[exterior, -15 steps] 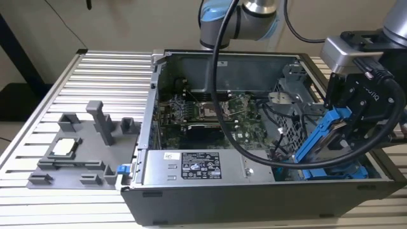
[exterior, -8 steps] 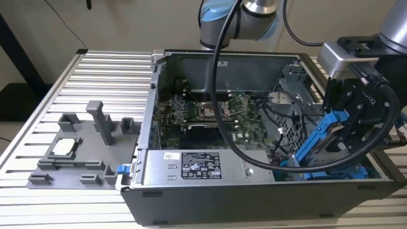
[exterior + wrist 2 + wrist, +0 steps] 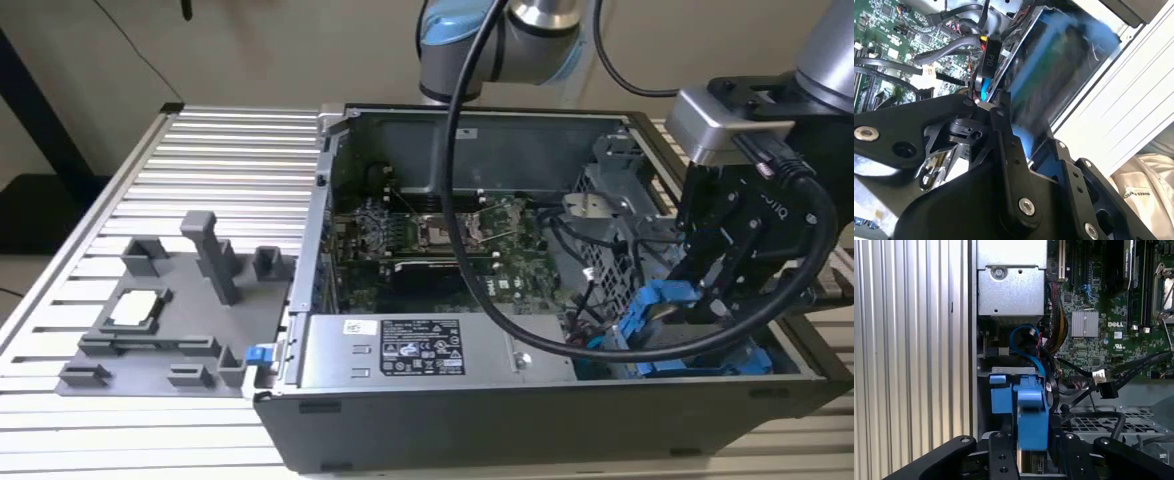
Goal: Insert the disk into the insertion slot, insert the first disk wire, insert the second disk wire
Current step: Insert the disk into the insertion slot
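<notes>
The gripper [image 3: 690, 305] is clamped on the disk [image 3: 1031, 410], its black fingers [image 3: 1001, 460] pinching the bright blue carrier frame from both sides so that the disk stands on edge between them. In the exterior view it hangs low inside the open computer case [image 3: 400, 420], at that view's right end, just beside the perforated cage wall [image 3: 607, 270]. The case sits on the slatted bench [image 3: 200, 160].

The disk [image 3: 1031, 415] — clipped in its bright blue carrier [image 3: 663, 305] — stands on edge in the computer case's [image 3: 534, 420] corner.
</notes>
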You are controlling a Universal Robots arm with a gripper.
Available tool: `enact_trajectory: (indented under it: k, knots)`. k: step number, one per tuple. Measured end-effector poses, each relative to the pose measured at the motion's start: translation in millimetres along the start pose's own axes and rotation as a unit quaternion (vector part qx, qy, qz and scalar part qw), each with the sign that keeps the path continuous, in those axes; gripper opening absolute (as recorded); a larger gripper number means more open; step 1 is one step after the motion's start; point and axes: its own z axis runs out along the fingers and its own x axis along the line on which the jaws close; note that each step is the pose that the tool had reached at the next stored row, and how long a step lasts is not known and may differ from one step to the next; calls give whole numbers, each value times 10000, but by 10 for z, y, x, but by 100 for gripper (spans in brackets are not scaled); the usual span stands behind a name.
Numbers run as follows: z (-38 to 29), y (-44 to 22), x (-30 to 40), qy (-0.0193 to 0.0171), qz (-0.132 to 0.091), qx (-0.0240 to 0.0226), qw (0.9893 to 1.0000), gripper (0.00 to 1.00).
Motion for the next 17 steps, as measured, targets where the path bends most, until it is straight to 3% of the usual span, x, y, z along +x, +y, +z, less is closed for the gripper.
enact_trajectory:
  k: [4,10,12,13,14,17]
  knots:
    - [-11,0,1,0,0,-2,10000,40]
    - [-201,0,0,0,0,-7,10000,40]
    - [-219,0,-2,-1,0,-5,10000,40]
    - [-220,2,-2,-14,-1,21,10000,40]
    - [-221,3,-3,-50,-1,71,10000,40]
    - [-221,7,-5,-176,-1,268,9995,40]
